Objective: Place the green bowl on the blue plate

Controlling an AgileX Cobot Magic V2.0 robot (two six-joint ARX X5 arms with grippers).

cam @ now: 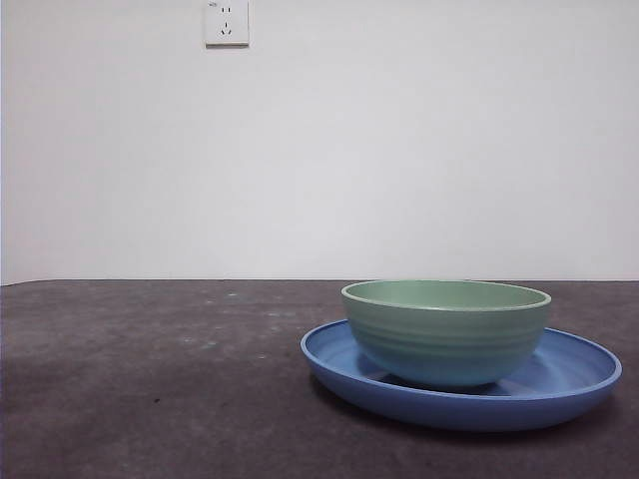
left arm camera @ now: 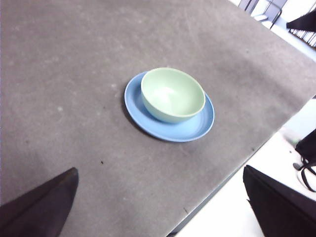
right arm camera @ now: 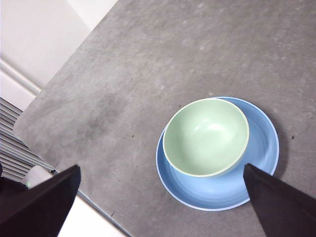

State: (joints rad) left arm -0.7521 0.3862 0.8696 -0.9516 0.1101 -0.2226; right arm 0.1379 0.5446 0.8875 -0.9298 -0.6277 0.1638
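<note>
The green bowl (cam: 446,329) stands upright on the blue plate (cam: 569,374), a little off the plate's centre, at the right of the dark table. The bowl is empty. It also shows in the left wrist view (left arm camera: 173,94) on the plate (left arm camera: 195,128), and in the right wrist view (right arm camera: 206,137) on the plate (right arm camera: 261,143). My left gripper (left arm camera: 163,207) is open, high above the table and well away from the bowl. My right gripper (right arm camera: 163,202) is open, high above the bowl and plate, holding nothing. Neither gripper shows in the front view.
The dark grey table (cam: 150,379) stretches to the left of the plate. A white wall with a socket (cam: 227,22) stands behind. The table's edge (left arm camera: 232,177) shows in the left wrist view, and the table's edge (right arm camera: 49,89) also shows in the right wrist view.
</note>
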